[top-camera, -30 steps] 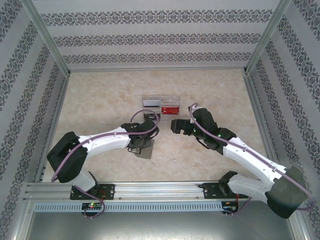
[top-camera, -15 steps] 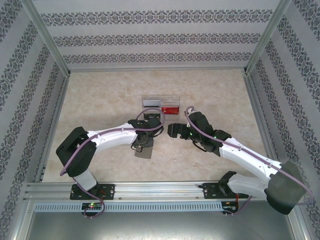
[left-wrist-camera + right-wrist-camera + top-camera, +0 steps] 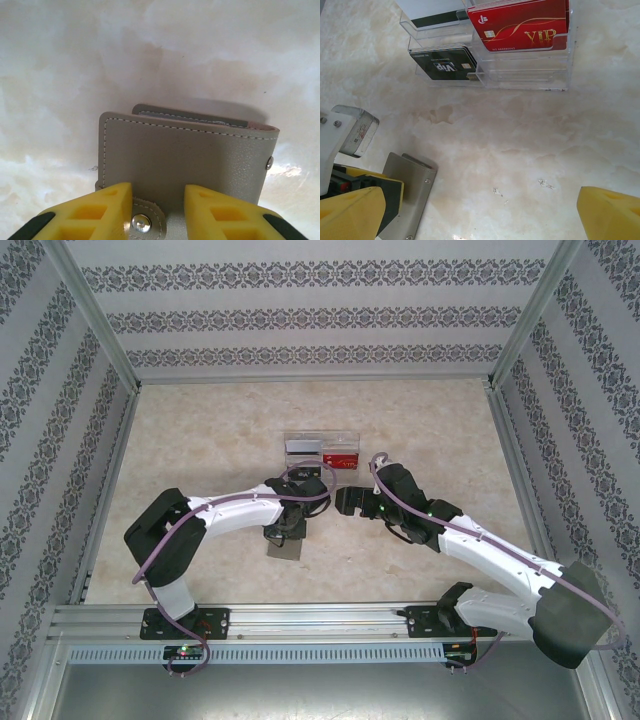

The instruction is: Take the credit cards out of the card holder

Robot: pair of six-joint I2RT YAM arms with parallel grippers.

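The left pincer (image 3: pixel 157 202) sits with its yellow fingers (image 3: pixel 100 210) narrowly parted astride the snap tab (image 3: pixel 145 222) of the grey card holder (image 3: pixel 190 160), which lies folded on the marble surface (image 3: pixel 160 60); beyond it a clear plastic box (image 3: pixel 520 75) holds a black VIP card (image 3: pixel 442 62) in its left compartment and a red VIP card (image 3: pixel 520 25) in its right; the right pincer (image 3: pixel 345 502) stands wide, gripping nothing

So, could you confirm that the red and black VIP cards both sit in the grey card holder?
No: the red VIP card and the black VIP card both sit in the clear plastic box, not the grey card holder, as the right wrist view shows.
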